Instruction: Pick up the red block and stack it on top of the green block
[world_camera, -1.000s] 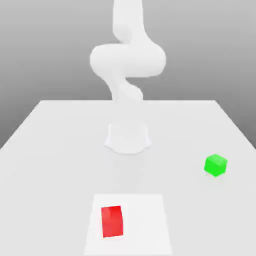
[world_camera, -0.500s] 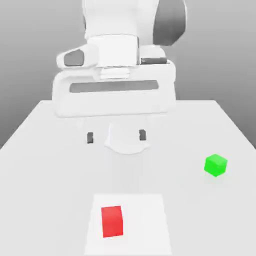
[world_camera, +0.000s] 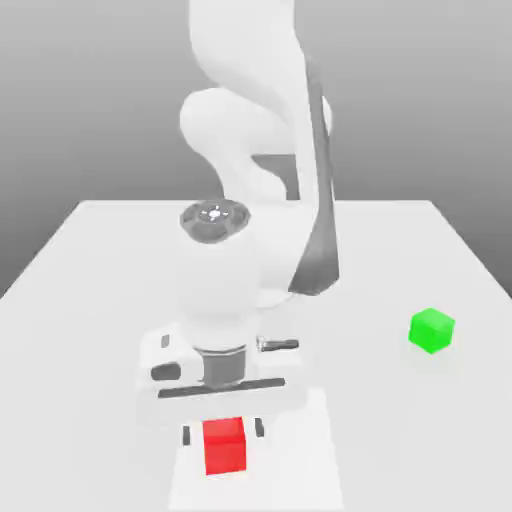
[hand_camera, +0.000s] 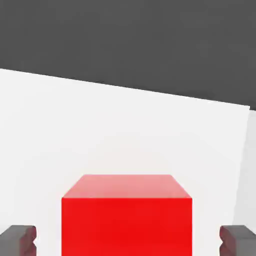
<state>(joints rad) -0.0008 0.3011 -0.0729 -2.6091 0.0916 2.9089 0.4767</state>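
Observation:
The red block (world_camera: 225, 452) rests on a lighter square patch (world_camera: 300, 465) near the table's front edge. My gripper (world_camera: 222, 434) has come down over it, one dark fingertip on each side of the cube. In the hand view the red block (hand_camera: 127, 220) sits centred between the two fingers (hand_camera: 17, 240), and a visible gap remains on both sides, so the gripper (hand_camera: 128, 241) is open and not touching the block. The green block (world_camera: 432, 331) stands alone on the table at the exterior view's right, well away from the arm.
The white table (world_camera: 100, 260) carries the arm's base behind the hand. The arm's bulk rises over the table's middle, between the two blocks and the far edge.
The hand has dropped from high above the table down onto the red block, so its fingers now straddle the cube. Both blocks stay where they were.

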